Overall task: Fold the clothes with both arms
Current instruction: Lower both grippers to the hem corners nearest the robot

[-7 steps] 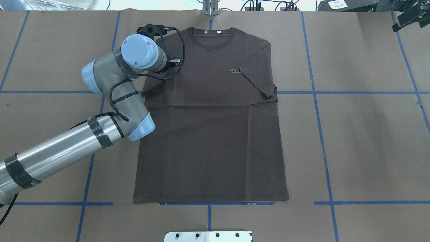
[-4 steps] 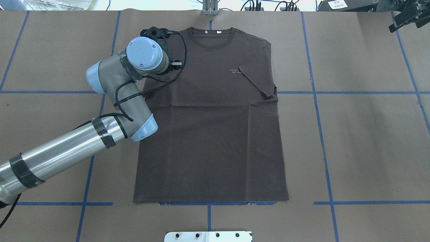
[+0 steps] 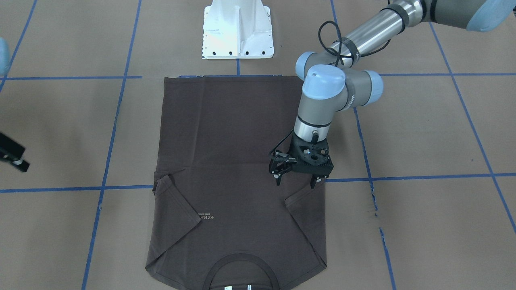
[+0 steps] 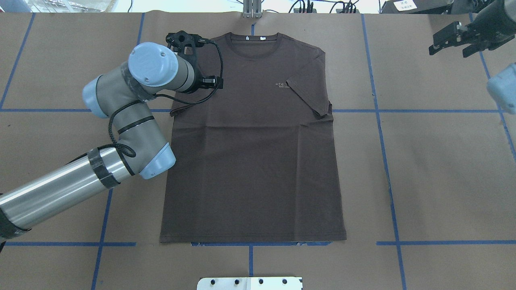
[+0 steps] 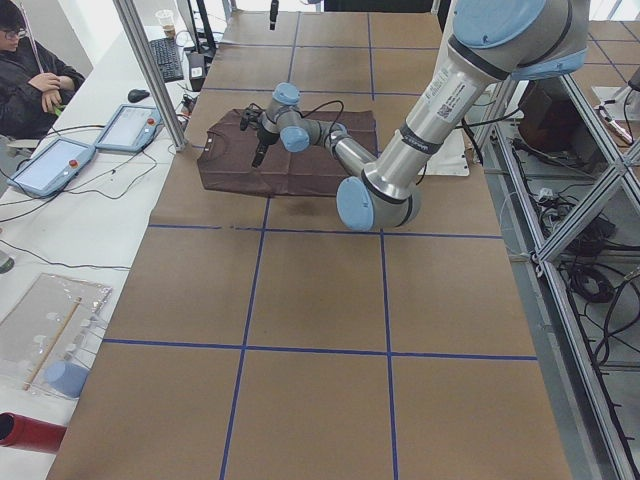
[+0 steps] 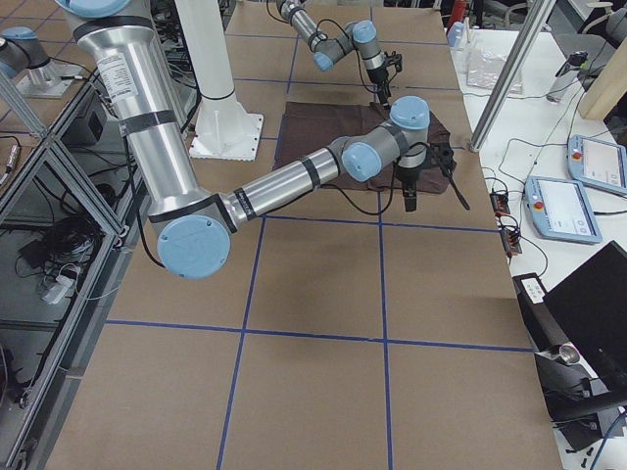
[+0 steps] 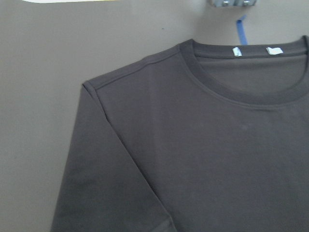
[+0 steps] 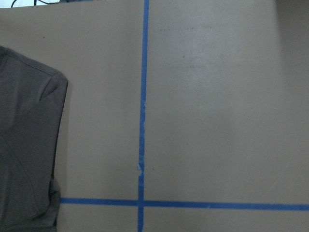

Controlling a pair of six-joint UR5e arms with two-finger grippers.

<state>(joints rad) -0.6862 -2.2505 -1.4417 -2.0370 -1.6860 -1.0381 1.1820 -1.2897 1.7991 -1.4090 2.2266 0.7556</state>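
- The T-shirt (image 4: 254, 161) lies flat and chest up in the middle of the brown paper (image 4: 435, 161), its collar (image 7: 217, 89) on the side far from the robot and its hem (image 4: 254, 238) on the near side
- Both sleeves are turned in over the body: the right sleeve (image 4: 308, 92) covers the end of the chest print, and the left sleeve (image 3: 310, 217) lies folded near your left gripper
- Your left gripper (image 3: 295, 181) hangs over the shirt's left edge by the armpit, fingers spread wide and nothing between them; in the front view it looks clear of the cloth
- Your right gripper (image 4: 449, 42) sits well apart from the shirt, over bare paper toward the far right corner; it carries nothing, and its fingers stand wide apart
- By my reading the sleeve step is done and the lengthwise fold, collar toward hem, is not yet begun
- That fold calls for both arms: bring the right one in to the right shoulder and set the left on the left shoulder
- Pinch through both layers so the tucked sleeves ride along, then lift level and together, or the fold will likely skew
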